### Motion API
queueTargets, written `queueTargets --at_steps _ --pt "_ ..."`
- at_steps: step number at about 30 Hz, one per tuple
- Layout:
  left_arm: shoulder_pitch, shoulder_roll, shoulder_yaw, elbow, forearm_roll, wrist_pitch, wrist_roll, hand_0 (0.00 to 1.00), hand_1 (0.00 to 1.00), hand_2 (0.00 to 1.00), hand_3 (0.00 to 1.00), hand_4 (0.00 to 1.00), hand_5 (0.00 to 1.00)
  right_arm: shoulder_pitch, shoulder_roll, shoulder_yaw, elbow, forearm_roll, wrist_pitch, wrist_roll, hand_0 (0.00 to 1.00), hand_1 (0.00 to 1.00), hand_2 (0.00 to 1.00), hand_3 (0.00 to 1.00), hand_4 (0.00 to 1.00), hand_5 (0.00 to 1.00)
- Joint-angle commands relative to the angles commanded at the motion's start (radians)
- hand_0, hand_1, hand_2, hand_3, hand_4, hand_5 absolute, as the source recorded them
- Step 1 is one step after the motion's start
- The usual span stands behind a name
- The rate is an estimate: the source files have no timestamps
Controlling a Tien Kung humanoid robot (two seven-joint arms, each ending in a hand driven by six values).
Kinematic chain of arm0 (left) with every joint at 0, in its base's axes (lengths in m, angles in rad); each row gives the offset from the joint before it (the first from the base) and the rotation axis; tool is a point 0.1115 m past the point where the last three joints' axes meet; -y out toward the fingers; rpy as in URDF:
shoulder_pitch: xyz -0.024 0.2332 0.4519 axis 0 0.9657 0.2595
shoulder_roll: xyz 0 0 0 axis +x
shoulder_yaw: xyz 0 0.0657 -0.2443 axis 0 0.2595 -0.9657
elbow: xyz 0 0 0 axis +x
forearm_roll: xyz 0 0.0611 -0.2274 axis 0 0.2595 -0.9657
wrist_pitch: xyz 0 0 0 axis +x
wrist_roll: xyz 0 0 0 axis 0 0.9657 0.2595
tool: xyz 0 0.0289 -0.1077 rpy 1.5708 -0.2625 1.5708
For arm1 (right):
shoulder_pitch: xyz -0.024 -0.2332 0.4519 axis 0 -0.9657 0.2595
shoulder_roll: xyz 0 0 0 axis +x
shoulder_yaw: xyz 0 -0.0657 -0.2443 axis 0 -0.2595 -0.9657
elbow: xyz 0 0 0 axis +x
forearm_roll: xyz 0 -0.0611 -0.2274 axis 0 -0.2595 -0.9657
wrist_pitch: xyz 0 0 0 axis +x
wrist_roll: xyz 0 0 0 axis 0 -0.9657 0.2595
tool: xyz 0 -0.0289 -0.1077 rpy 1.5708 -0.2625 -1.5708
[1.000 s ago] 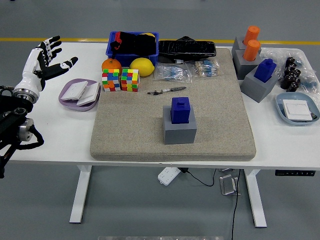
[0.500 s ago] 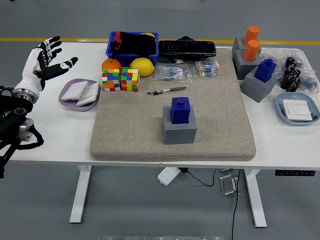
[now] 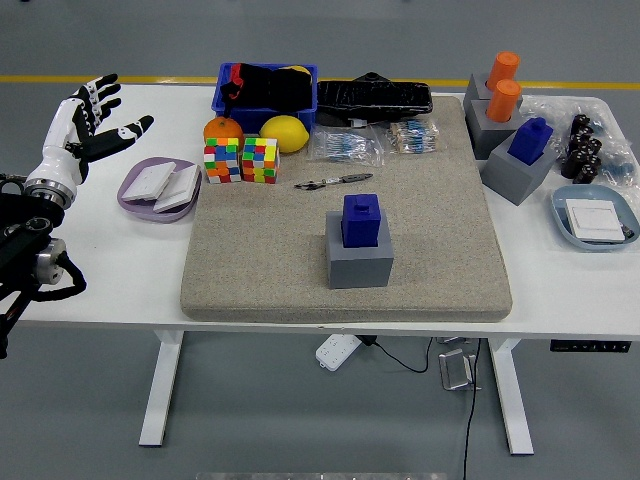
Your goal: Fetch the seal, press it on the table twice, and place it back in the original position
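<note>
One seal (image 3: 360,218) on block | left hand (image 3: 88,125) fingers spread, well apart

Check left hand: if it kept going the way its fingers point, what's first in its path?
The left hand, open, points up and right toward the table's far left edge. That way looks free; the blue bin lies further right, though depth is unclear.

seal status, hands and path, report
Left hand open, raised at table's left edge. Right hand not in view. Blue seal untouched in its grey holder mid-mat. Path clear.
</note>
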Motion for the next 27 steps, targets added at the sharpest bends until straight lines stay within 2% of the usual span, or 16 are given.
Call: queueTargets --at_steps 27 --pt "-0.015 0.002 -0.005 -0.010 0.004 0.003 0.001 0.943 0.880 0.903 0.887 0.866 0.087 -0.003 -0.001 0.016 0.000 -0.013 0.000 -0.001 0.885 0.748 0.728 0.740 0.828 0.528"
